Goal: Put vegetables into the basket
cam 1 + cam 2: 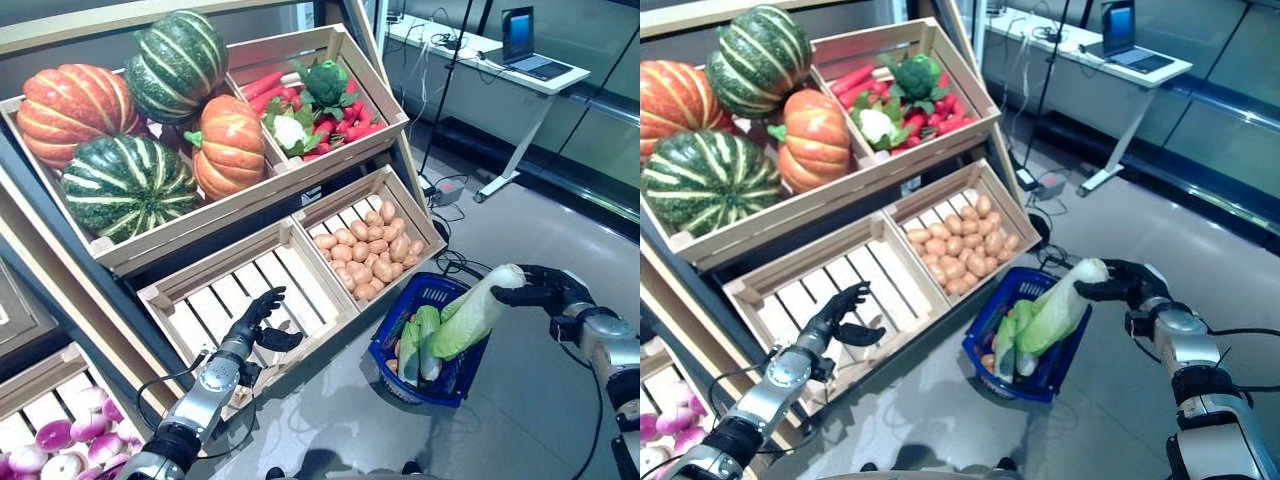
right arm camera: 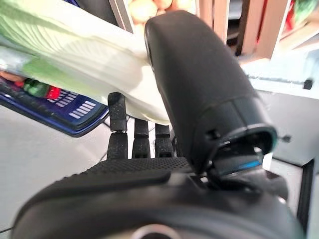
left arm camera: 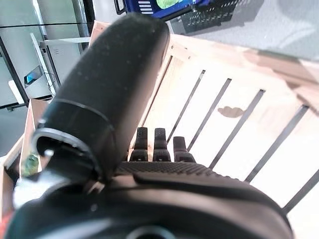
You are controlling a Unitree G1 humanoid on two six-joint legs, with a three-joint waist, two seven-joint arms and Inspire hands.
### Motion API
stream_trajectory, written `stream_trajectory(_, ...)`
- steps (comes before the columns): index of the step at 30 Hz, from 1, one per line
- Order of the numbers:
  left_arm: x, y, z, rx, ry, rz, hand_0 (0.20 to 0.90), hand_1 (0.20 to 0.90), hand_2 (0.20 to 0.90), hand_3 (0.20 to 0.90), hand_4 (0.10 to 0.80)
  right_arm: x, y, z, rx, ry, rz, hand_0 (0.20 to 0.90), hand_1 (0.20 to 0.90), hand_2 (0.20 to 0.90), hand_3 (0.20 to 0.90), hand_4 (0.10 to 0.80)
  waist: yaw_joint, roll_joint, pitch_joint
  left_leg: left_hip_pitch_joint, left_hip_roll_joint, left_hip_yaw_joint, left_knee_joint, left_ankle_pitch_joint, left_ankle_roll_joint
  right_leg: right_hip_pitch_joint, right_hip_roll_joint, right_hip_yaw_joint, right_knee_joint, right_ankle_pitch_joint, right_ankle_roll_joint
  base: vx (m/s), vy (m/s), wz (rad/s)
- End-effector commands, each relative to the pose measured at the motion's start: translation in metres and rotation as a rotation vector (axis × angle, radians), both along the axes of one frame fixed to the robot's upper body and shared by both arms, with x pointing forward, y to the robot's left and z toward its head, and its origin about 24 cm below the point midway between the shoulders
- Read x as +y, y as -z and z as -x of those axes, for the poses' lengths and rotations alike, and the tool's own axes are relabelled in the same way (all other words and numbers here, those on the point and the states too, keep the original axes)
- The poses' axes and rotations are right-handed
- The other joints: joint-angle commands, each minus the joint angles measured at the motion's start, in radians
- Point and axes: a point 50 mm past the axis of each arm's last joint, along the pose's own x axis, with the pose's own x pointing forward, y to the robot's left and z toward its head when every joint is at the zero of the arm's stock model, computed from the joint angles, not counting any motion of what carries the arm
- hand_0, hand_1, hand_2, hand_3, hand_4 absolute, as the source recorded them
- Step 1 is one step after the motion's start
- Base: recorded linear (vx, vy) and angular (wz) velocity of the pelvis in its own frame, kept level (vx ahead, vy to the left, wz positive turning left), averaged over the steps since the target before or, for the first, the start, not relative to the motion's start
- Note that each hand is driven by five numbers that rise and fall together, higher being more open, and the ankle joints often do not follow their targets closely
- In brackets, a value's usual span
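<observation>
Right hand (image 1: 545, 290) sits at the right edge of the head views with its fingers (image 2: 117, 115) and thumb curled round the pale stem end of a napa cabbage (image 1: 472, 315); the grip is at the white butt, probably so the leafy end can go in first. The cabbage's long axis runs diagonally, stem end up and right at the hand, green leafy end pointing down and left into the blue basket (image 1: 445, 385). The leafy tip is already inside the rim, lying against other green vegetables (image 1: 415, 345) that stand in the basket, while the upper half sticks out over the right rim. The basket sits on the floor at lower centre-right of the frame, just beside the potato crate (image 1: 372, 245), likely placed there to keep the carry short from the shelf. Judging by this, the placing step is nearly done and release is what remains; letting go now could leave the cabbage leaning on the rim, so a bit more lowering looks sensible. Left hand (image 1: 262, 325) is at lower left, hovering over the empty slatted crate (image 1: 215, 295) with fingers relaxed and spread, holding nothing. Pumpkins (image 1: 130, 120) fill the upper-left crate, with a crate of red radishes, broccoli and cauliflower (image 1: 310, 95) beside it, all untouched.
</observation>
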Motion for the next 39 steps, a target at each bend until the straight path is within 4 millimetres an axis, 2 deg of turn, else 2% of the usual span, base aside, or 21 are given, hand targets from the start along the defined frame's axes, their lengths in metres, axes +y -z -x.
stream_trajectory(1, -0.016, -0.060, -0.030, -0.290, 0.155, 0.027, 0.900, 0.900, 0.900, 0.900, 0.800, -0.004, -0.067, -0.035, -0.355, 0.065, 0.002, 0.300, 0.300, 0.300, 0.300, 0.400, 0.034, -0.023, -0.005, -0.028, -0.021, -0.033, 0.015, -0.056, 0.034, 0.000, 0.018, -0.001, 0.009, -0.009, -0.051, -0.104, -0.089, 0.16)
stream_trajectory(6, -0.031, -0.087, -0.042, -0.412, 0.216, 0.070, 0.900, 0.900, 0.900, 0.900, 0.800, -0.001, -0.075, -0.045, -0.388, 0.091, -0.017, 0.300, 0.300, 0.300, 0.300, 0.400, 0.052, -0.002, 0.043, -0.082, -0.018, -0.061, 0.015, -0.042, 0.030, -0.042, 0.014, -0.012, 0.009, 0.000, -0.053, -0.127, -0.079, 0.12)
stream_trajectory(13, -0.034, -0.085, -0.043, -0.420, 0.186, 0.103, 0.900, 0.900, 0.900, 0.900, 0.800, 0.000, -0.076, -0.049, -0.395, 0.103, -0.025, 0.300, 0.300, 0.300, 0.300, 0.400, 0.060, 0.018, 0.069, -0.108, -0.019, -0.075, 0.016, -0.037, 0.029, -0.060, 0.006, -0.029, 0.013, -0.001, -0.056, -0.028, -0.016, 0.04)
stream_trajectory(16, -0.032, -0.089, -0.042, -0.447, 0.164, 0.129, 0.900, 0.900, 0.900, 0.900, 0.800, 0.003, -0.077, -0.052, -0.396, 0.111, -0.016, 0.300, 0.300, 0.300, 0.300, 0.400, 0.061, 0.026, 0.101, -0.153, -0.021, -0.069, 0.112, -0.054, 0.034, -0.101, -0.016, -0.038, 0.115, -0.036, -0.068, -0.076, 0.041, 0.01)
stream_trajectory(18, -0.032, -0.100, -0.046, -0.493, 0.163, 0.146, 0.900, 0.900, 0.900, 0.900, 0.800, 0.001, -0.085, -0.053, -0.431, 0.121, 0.004, 0.300, 0.300, 0.300, 0.300, 0.400, 0.058, 0.033, 0.146, -0.226, -0.017, -0.084, 0.241, -0.089, 0.037, -0.170, -0.039, -0.037, 0.241, -0.079, -0.079, -0.221, 0.070, 0.03)
stream_trajectory(22, -0.029, -0.118, -0.047, -0.595, 0.144, 0.164, 0.900, 0.900, 0.900, 0.900, 0.800, -0.002, -0.099, -0.054, -0.501, 0.141, 0.050, 0.300, 0.300, 0.300, 0.300, 0.400, 0.053, 0.043, 0.259, -0.415, 0.005, -0.109, 0.563, -0.218, 0.049, -0.337, -0.102, -0.009, 0.541, -0.179, -0.110, -0.192, 0.057, 0.06)
stream_trajectory(24, -0.030, -0.122, -0.046, -0.614, 0.133, 0.190, 0.900, 0.900, 0.900, 0.900, 0.800, -0.006, -0.107, -0.053, -0.525, 0.165, 0.050, 0.300, 0.300, 0.300, 0.300, 0.400, 0.054, 0.048, 0.284, -0.488, 0.011, -0.112, 0.686, -0.284, 0.061, -0.407, -0.129, 0.002, 0.672, -0.231, -0.119, -0.089, 0.034, 0.01)
stream_trajectory(25, -0.030, -0.123, -0.046, -0.616, 0.132, 0.196, 0.900, 0.900, 0.900, 0.900, 0.800, -0.007, -0.109, -0.053, -0.530, 0.169, 0.050, 0.300, 0.300, 0.300, 0.300, 0.400, 0.055, 0.049, 0.283, -0.500, 0.010, -0.114, 0.693, -0.285, 0.062, -0.419, -0.133, 0.003, 0.681, -0.231, -0.120, -0.132, 0.047, 0.02)
stream_trajectory(26, -0.032, -0.128, -0.046, -0.637, 0.139, 0.227, 0.900, 0.900, 0.900, 0.900, 0.800, -0.013, -0.118, -0.051, -0.561, 0.192, 0.051, 0.300, 0.300, 0.300, 0.300, 0.400, 0.054, 0.055, 0.305, -0.555, 0.013, -0.113, 0.788, -0.334, 0.078, -0.485, -0.153, 0.016, 0.791, -0.270, -0.125, -0.092, 0.034, 0.06)
stream_trajectory(27, -0.032, -0.130, -0.045, -0.642, 0.142, 0.234, 0.900, 0.900, 0.900, 0.900, 0.800, -0.014, -0.120, -0.051, -0.570, 0.201, 0.052, 0.300, 0.300, 0.300, 0.300, 0.400, 0.055, 0.055, 0.304, -0.569, 0.013, -0.113, 0.805, -0.345, 0.082, -0.503, -0.157, 0.020, 0.810, -0.280, -0.126, -0.156, 0.053, 0.12)
stream_trajectory(29, -0.039, -0.138, -0.044, -0.696, 0.166, 0.252, 0.900, 0.900, 0.900, 0.900, 0.800, -0.023, -0.137, -0.049, -0.619, 0.245, 0.064, 0.300, 0.300, 0.300, 0.300, 0.400, 0.057, 0.065, 0.335, -0.657, 0.003, -0.125, 0.935, -0.400, 0.087, -0.598, -0.187, 0.034, 0.954, -0.329, -0.129, -0.150, 0.041, 0.07)
stream_trajectory(33, -0.045, -0.147, -0.043, -0.744, 0.183, 0.286, 0.900, 0.900, 0.900, 0.900, 0.800, -0.033, -0.161, -0.046, -0.673, 0.314, 0.094, 0.300, 0.300, 0.300, 0.300, 0.400, 0.052, 0.078, 0.361, -0.775, -0.007, -0.138, 1.110, -0.474, 0.097, -0.730, -0.212, 0.064, 1.115, -0.395, -0.138, -0.105, 0.013, 0.11)
stream_trajectory(34, -0.046, -0.147, -0.042, -0.745, 0.183, 0.296, 0.900, 0.900, 0.900, 0.900, 0.800, -0.035, -0.167, -0.046, -0.688, 0.330, 0.102, 0.300, 0.300, 0.300, 0.300, 0.400, 0.053, 0.084, 0.364, -0.791, -0.007, -0.147, 1.161, -0.516, 0.091, -0.751, -0.214, 0.078, 1.164, -0.433, -0.129, -0.024, -0.004, 0.22)
stream_trajectory(35, -0.047, -0.146, -0.042, -0.745, 0.185, 0.301, 0.900, 0.900, 0.900, 0.900, 0.800, -0.036, -0.171, -0.046, -0.697, 0.338, 0.107, 0.300, 0.300, 0.300, 0.300, 0.400, 0.052, 0.087, 0.367, -0.808, -0.010, -0.152, 1.187, -0.526, 0.089, -0.769, -0.215, 0.084, 1.191, -0.443, -0.130, -0.061, 0.005, 0.17)
stream_trajectory(36, -0.048, -0.147, -0.042, -0.747, 0.188, 0.306, 0.900, 0.900, 0.900, 0.900, 0.800, -0.036, -0.175, -0.046, -0.707, 0.341, 0.108, 0.300, 0.300, 0.300, 0.300, 0.400, 0.050, 0.089, 0.369, -0.826, -0.013, -0.151, 1.189, -0.505, 0.094, -0.786, -0.217, 0.083, 1.191, -0.424, -0.139, -0.067, 0.022, 0.12)
stream_trajectory(37, -0.052, -0.148, -0.042, -0.754, 0.200, 0.317, 0.900, 0.900, 0.900, 0.900, 0.800, -0.036, -0.185, -0.047, -0.738, 0.338, 0.101, 0.300, 0.300, 0.300, 0.300, 0.400, 0.045, 0.096, 0.373, -0.844, -0.016, -0.160, 1.243, -0.549, 0.090, -0.810, -0.217, 0.097, 1.242, -0.463, -0.132, -0.065, 0.034, 0.10)
stream_trajectory(39, -0.056, -0.149, -0.041, -0.767, 0.224, 0.323, 0.900, 0.900, 0.900, 0.900, 0.800, -0.037, -0.195, -0.047, -0.755, 0.343, 0.109, 0.300, 0.300, 0.300, 0.300, 0.400, 0.040, 0.104, 0.378, -0.877, -0.018, -0.167, 1.296, -0.573, 0.090, -0.846, -0.221, 0.110, 1.292, -0.485, -0.137, -0.020, 0.033, 0.12)
